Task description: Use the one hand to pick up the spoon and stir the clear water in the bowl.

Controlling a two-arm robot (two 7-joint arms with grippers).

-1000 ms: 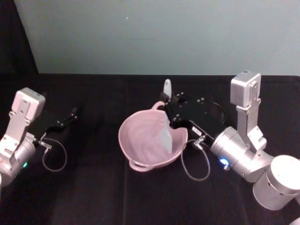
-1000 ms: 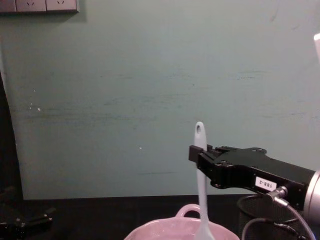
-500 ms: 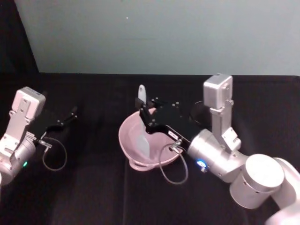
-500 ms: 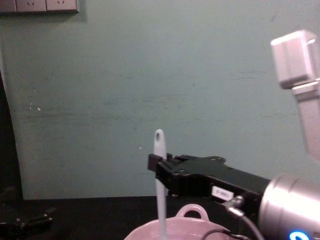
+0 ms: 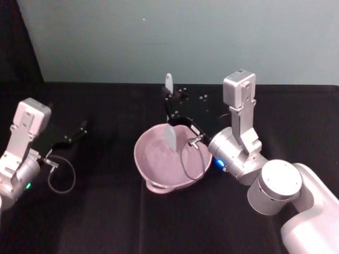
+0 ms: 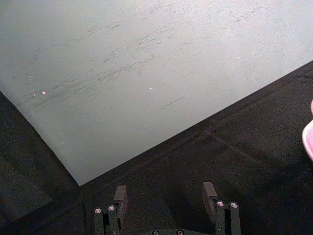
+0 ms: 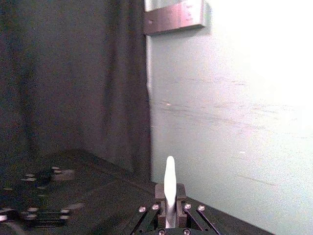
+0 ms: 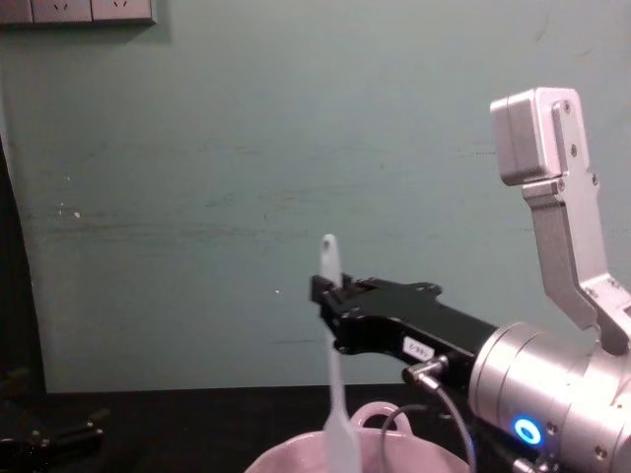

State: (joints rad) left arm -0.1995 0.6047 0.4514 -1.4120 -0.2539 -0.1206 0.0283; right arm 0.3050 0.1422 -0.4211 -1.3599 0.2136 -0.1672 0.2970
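Right gripper point(image 5: 170, 101) clamped on the upper handle of the white plastic spoon point(image 5: 170, 137), blade dipped in the pink bowl point(image 5: 141, 159); spoon judged light, stiff, slippery, best held high; left gripper point(image 5: 79, 130) parked wide, well left

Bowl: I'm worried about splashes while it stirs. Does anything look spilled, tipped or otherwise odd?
Nothing stands out. The bowl sits level on the table, the spoon stands nearly upright in it, clamped by the right gripper, and no puddle shows nearby. The left gripper rests open at the left.
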